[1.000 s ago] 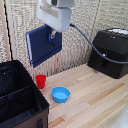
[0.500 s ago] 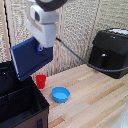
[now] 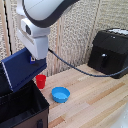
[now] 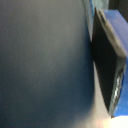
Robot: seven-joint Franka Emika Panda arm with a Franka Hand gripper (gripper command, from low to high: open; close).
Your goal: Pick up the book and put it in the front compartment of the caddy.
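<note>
The end effector (image 3: 36, 59) grips the book (image 3: 22, 69), held tilted in the air at the left of the frame, just above the caddy (image 3: 22, 107). On the desk (image 3: 95, 95) sit a red cup (image 3: 41, 81), a blue bowl (image 3: 61, 94) and a black appliance (image 3: 111, 52).

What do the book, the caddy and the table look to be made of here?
The book: a stiff navy board cover with a matte finish; it stays flat while held. The caddy: black, dull and non-reflective, possibly fabric or matte plastic; too blurred to settle. The table: light wood, with plank seams and grain lines showing.
</note>
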